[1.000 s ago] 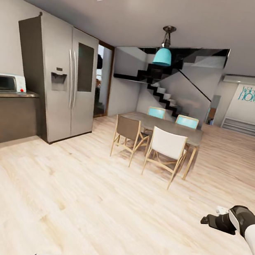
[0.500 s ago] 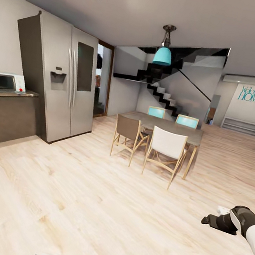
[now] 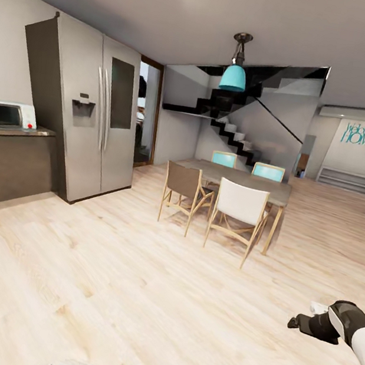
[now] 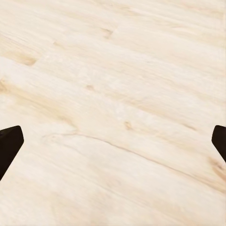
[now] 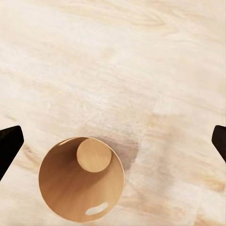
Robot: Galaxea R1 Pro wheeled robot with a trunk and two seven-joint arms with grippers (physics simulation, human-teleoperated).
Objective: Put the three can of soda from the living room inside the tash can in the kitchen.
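Right gripper (image 5: 113, 141), fingers spread and empty, hangs over the trash can (image 5: 81, 179); a careless swing could topple it.

Fridge (image 3: 93, 113) stands left of the dining table (image 3: 239, 180), with stairs (image 3: 236, 135) behind it.

The head view looks forward and slightly down from standing height across the kitchen, taking in the fridge (image 3: 93, 113), the dining table (image 3: 239, 180) and far stairs (image 3: 238, 138); its lower half is wood floor (image 3: 127, 292); the left wrist view faces straight down at that floor from close above; the right wrist view also faces down, close over the open tash can (image 5: 81, 179); all three share the floor.
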